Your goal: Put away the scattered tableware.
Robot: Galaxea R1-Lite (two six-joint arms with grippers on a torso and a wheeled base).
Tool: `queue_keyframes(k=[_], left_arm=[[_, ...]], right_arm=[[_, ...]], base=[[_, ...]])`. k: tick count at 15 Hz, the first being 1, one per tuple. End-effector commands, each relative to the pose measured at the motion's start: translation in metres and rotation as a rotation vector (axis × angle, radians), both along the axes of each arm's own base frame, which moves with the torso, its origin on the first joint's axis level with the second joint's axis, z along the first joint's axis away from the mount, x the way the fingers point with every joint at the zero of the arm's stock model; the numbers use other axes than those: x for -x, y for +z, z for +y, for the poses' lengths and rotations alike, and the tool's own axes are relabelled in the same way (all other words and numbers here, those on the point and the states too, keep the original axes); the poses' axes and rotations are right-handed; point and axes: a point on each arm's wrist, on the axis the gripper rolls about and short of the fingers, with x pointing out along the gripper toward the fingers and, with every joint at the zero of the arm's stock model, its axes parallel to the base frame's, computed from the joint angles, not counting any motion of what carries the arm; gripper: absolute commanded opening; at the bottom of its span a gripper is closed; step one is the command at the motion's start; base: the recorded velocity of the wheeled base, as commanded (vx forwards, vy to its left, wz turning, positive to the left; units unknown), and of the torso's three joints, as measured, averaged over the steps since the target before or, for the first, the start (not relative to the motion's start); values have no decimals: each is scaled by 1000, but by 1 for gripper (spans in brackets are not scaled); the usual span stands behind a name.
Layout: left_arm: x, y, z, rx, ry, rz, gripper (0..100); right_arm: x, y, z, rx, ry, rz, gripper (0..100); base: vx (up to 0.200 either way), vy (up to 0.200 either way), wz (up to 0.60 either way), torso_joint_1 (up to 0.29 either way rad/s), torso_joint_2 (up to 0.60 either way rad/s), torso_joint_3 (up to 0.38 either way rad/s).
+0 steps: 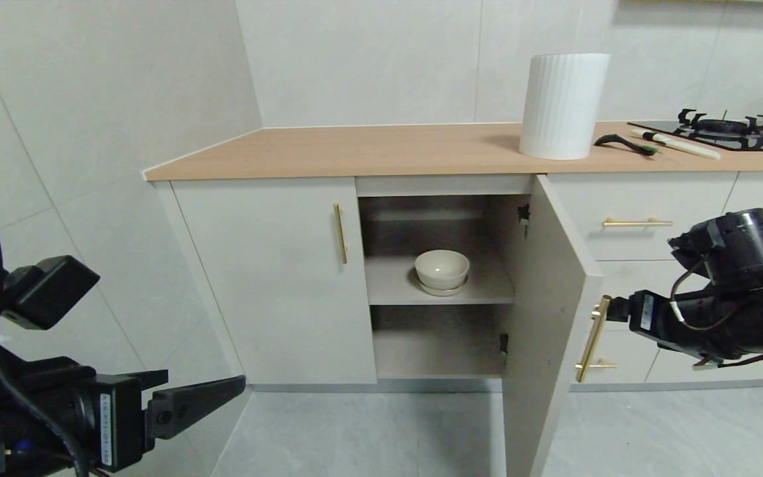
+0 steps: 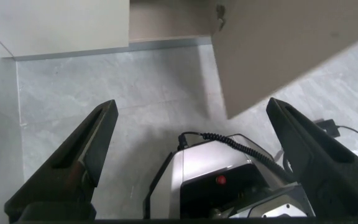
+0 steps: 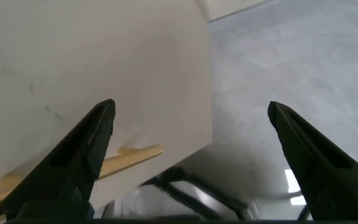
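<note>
A cream bowl sits on a small plate on the middle shelf of the open cabinet. The cabinet's right door stands swung out, its gold handle facing right. My right gripper is open at the top of that handle; in the right wrist view the handle lies beside one finger, and the gripper holds nothing. My left gripper hangs low at the left over the floor, open and empty.
On the wooden counter stand a white ribbed canister, a black-handled tool, a white-handled knife and a gas hob. The left cabinet door is closed. Drawers lie behind the right arm.
</note>
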Motion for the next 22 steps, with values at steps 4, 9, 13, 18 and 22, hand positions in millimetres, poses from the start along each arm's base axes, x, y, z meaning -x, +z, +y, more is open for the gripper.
queue_keyframes(k=[4,9,13,18,22], left_arm=[[0,1,0,1,3,-5,100],[-1,0,0,-2,7,3,100],[-3,-3,-1,-9,4,14,100],[-2,-2,0,-7,3,7,100],[-2,-2,0,-6,2,7,100]], right_arm=[[-41,-14,70,7,187,8,100],[-65,-35,106,16,242,31,100],[-76,-40,111,-1,231,16,100],[-85,-46,126,-98,184,-42,100],[-95,-50,133,-144,137,-51,100]], base=[[0,0,0,0,0,0],[0,0,0,0,0,0],[0,0,0,0,0,0],[0,0,0,0,0,0],[0,0,0,0,0,0]])
